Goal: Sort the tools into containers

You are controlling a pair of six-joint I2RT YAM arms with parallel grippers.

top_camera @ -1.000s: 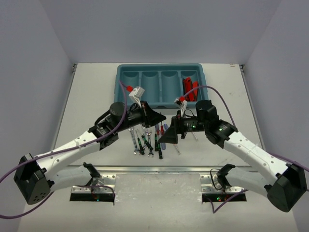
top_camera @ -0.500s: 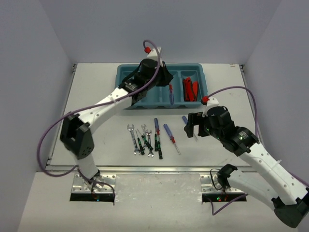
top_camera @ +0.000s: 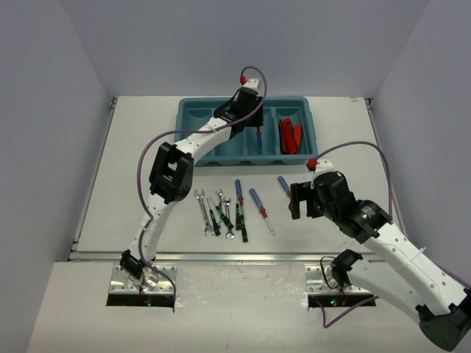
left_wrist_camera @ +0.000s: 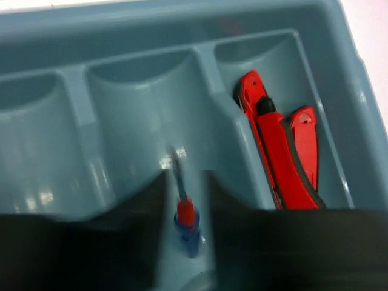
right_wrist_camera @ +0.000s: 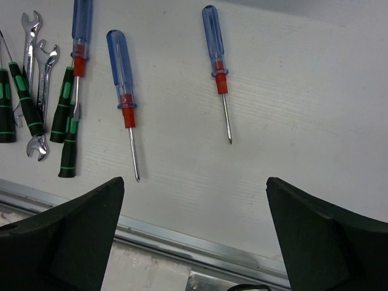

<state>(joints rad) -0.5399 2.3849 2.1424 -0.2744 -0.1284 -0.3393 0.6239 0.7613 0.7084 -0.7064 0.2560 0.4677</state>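
Note:
The teal tray (top_camera: 185, 116) stands at the back, with four long compartments. My left gripper (top_camera: 249, 123) hangs over its third compartment (left_wrist_camera: 142, 121). Its jaws stand open around a blurred blue-handled screwdriver (left_wrist_camera: 188, 225) that points into this compartment with a little room on each side. Red utility knives (left_wrist_camera: 276, 145) lie in the fourth compartment. My right gripper (right_wrist_camera: 194, 180) hovers wide open and holds nothing above the table, near three blue screwdrivers (right_wrist_camera: 122, 66). Silver wrenches (right_wrist_camera: 36, 54) and green-black drivers (right_wrist_camera: 63, 103) lie left of them.
A metal rail (top_camera: 235, 256) runs along the table's near edge, just below the tool cluster (top_camera: 221, 209). The tray's two left compartments (top_camera: 197, 126) look bare. Grey walls close in both sides.
My left arm swung from the tool cluster up to the tray with a blue screwdriver, and its jaws have opened. The right arm pulled back to the right, away from the tools.

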